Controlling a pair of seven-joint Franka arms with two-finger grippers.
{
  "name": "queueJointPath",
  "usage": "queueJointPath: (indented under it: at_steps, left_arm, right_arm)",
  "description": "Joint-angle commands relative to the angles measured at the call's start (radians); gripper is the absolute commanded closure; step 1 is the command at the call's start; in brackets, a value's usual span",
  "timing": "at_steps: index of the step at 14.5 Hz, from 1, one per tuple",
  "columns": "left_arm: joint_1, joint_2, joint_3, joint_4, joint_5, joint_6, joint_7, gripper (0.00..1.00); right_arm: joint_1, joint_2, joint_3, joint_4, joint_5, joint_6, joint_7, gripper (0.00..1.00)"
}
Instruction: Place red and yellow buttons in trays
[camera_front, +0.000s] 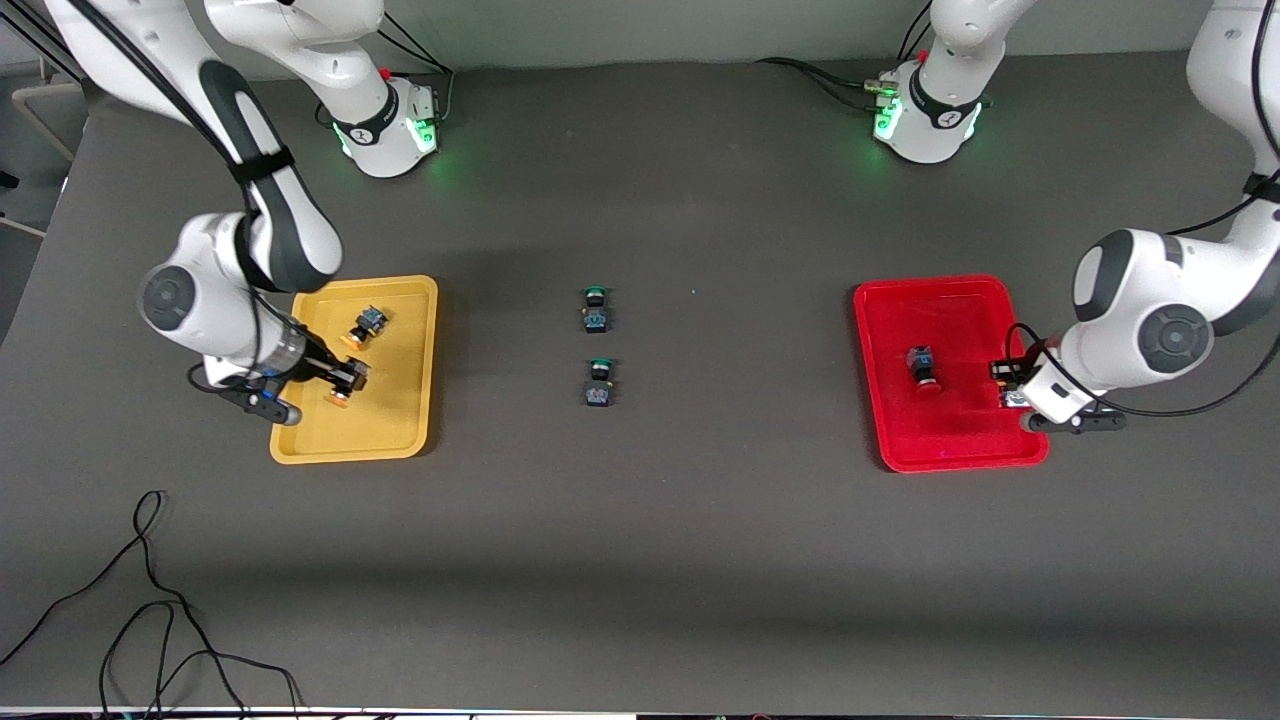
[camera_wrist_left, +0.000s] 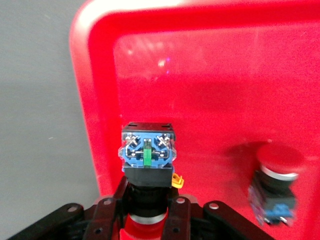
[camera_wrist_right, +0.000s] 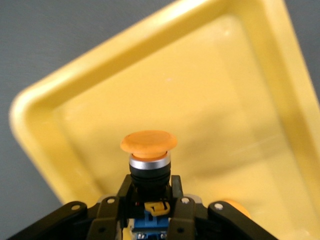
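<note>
My right gripper (camera_front: 345, 378) is shut on a yellow-capped button (camera_wrist_right: 148, 150) and holds it over the yellow tray (camera_front: 400, 440), at the end nearer the front camera. A second yellow button (camera_front: 365, 325) lies in that tray. My left gripper (camera_front: 1005, 385) is shut on a red-capped button (camera_wrist_left: 148, 155) with its black-and-blue body pointing away. It holds the button over the red tray (camera_front: 950, 440), by the rim at the left arm's end. Another red button (camera_front: 921, 365) lies on its side in the red tray.
Two green-capped buttons (camera_front: 595, 308) (camera_front: 598, 382) lie on the dark table midway between the trays. Loose black cables (camera_front: 150, 600) trail near the front edge at the right arm's end.
</note>
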Motion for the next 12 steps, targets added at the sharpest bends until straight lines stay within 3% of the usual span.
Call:
queueJointPath:
  at_steps: [1, 2, 3, 4, 5, 6, 7, 9, 12]
  left_arm:
    - [-0.007, -0.011, 0.010, -0.033, 0.027, 0.045, -0.006, 0.75]
    - [-0.015, -0.011, 0.010, -0.032, 0.027, 0.045, -0.009, 0.67]
    - [-0.018, -0.011, 0.010, -0.029, 0.027, 0.045, -0.008, 0.31]
    - [-0.018, -0.011, 0.010, -0.023, 0.027, 0.037, -0.002, 0.01]
    - [-0.017, -0.020, 0.007, -0.011, 0.027, 0.014, 0.000, 0.00]
    - [-0.017, -0.032, 0.001, 0.015, 0.025, -0.041, 0.004, 0.00]
    - [-0.017, -0.040, -0.015, 0.052, 0.024, -0.114, 0.006, 0.00]
    - [-0.008, -0.046, -0.077, 0.136, 0.018, -0.255, 0.007, 0.00]
    - [-0.008, -0.046, -0.094, 0.158, 0.015, -0.301, 0.007, 0.00]
  right_arm:
    - [0.011, 0.046, -0.013, 0.018, 0.032, 0.025, -0.036, 0.80]
    - [0.011, 0.052, -0.013, 0.018, 0.034, 0.039, -0.036, 0.79]
    - [0.011, 0.053, -0.013, 0.018, 0.035, 0.041, -0.035, 0.77]
    - [0.011, 0.053, -0.013, 0.018, 0.035, 0.041, -0.035, 0.67]
    - [0.011, 0.053, -0.013, 0.018, 0.037, 0.041, -0.035, 0.63]
    - [0.011, 0.055, -0.013, 0.018, 0.037, 0.041, -0.033, 0.28]
    - [0.011, 0.055, -0.013, 0.019, 0.037, 0.041, -0.029, 0.00]
    - [0.013, 0.046, -0.013, 0.019, 0.037, 0.032, -0.022, 0.00]
    - [0.013, 0.024, -0.013, 0.021, 0.037, 0.024, -0.019, 0.00]
